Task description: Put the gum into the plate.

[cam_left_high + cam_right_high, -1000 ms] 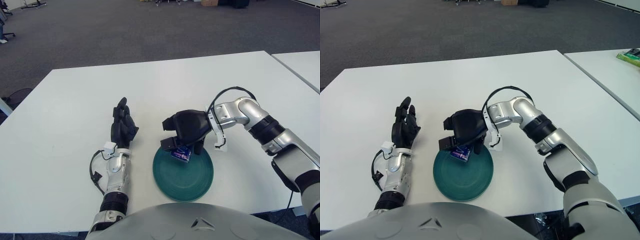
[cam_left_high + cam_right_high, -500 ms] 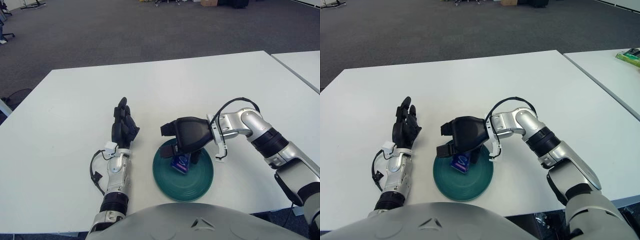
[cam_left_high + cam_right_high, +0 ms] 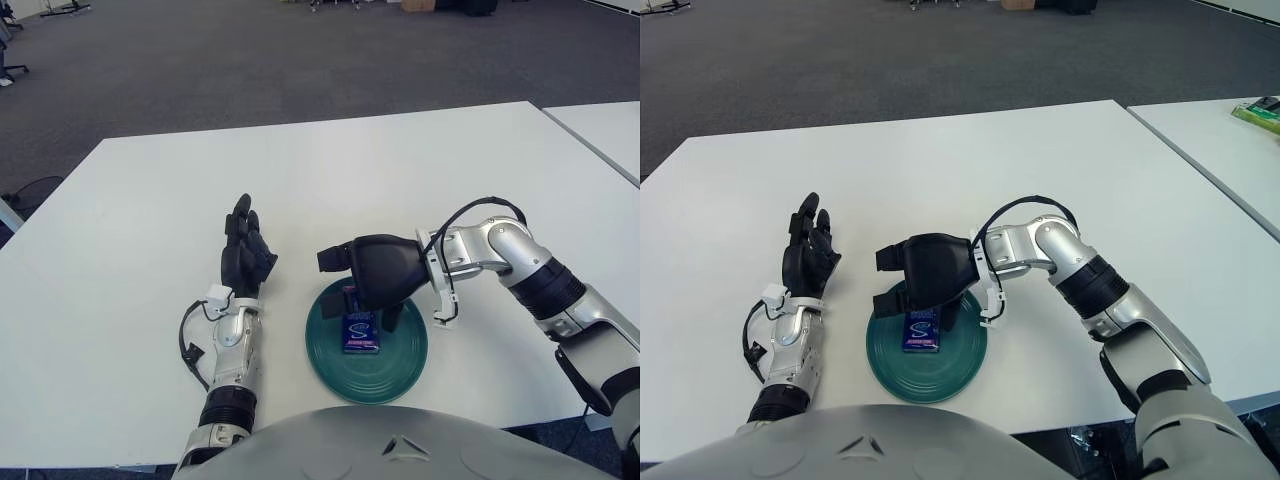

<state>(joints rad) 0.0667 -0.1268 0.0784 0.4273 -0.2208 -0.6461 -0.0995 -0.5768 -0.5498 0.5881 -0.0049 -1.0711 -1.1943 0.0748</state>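
Observation:
A dark blue pack of gum [image 3: 360, 332] lies flat inside the round green plate [image 3: 400, 360] near the table's front edge. My right hand [image 3: 372, 275] hovers just above the plate, fingers only partly open, holding nothing; the gum sits free just below them. In the right eye view the same gum [image 3: 921, 331] lies on the plate [image 3: 958, 358] under the right hand [image 3: 925, 272]. My left hand [image 3: 245, 250] shows left of the plate, fingers extended and holding nothing.
The white table [image 3: 150, 200] stretches wide behind and to the left of the plate. A second white table [image 3: 1220, 130] stands at the right, with a green object [image 3: 1262, 112] on its far edge. Grey carpet lies beyond.
The right hand carried the gum down over the plate and let it go; the gum now lies flat on the plate and the fingers are only partly open. The left hand has not moved.

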